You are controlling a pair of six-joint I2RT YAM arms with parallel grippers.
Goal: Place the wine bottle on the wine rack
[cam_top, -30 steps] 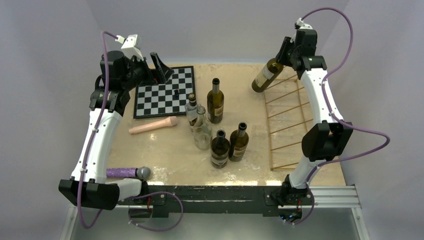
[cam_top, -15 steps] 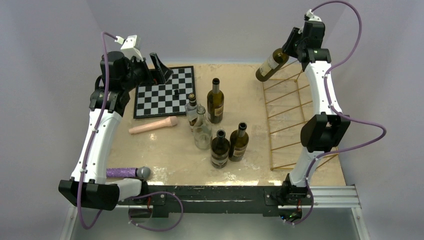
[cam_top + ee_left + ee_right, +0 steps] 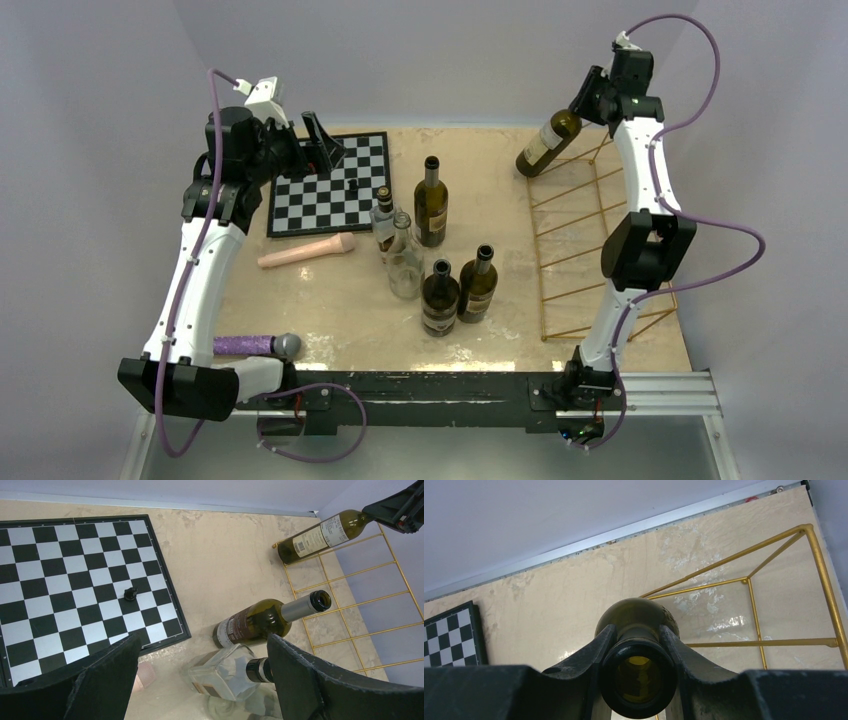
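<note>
Gripping wine bottle (image 3: pixel 547 145) by neck, R jaws clenched; top view: bottle tilted, base near far-left corner of wine rack (image 3: pixel 575 250), contact unclear. L wrist: L jaws released above chessboard (image 3: pixel 75 580). R wrist: hold at neck only; risk, est.: bottle pivots, slips, rolls off thin rods

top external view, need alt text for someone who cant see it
The right hand holds a green glass wine bottle with a pale label by its neck, tilted base-down at the far end of a sloped gold wire wine rack. The left hand hangs open over a black-and-white chessboard; five other bottles stand mid-table.
</note>
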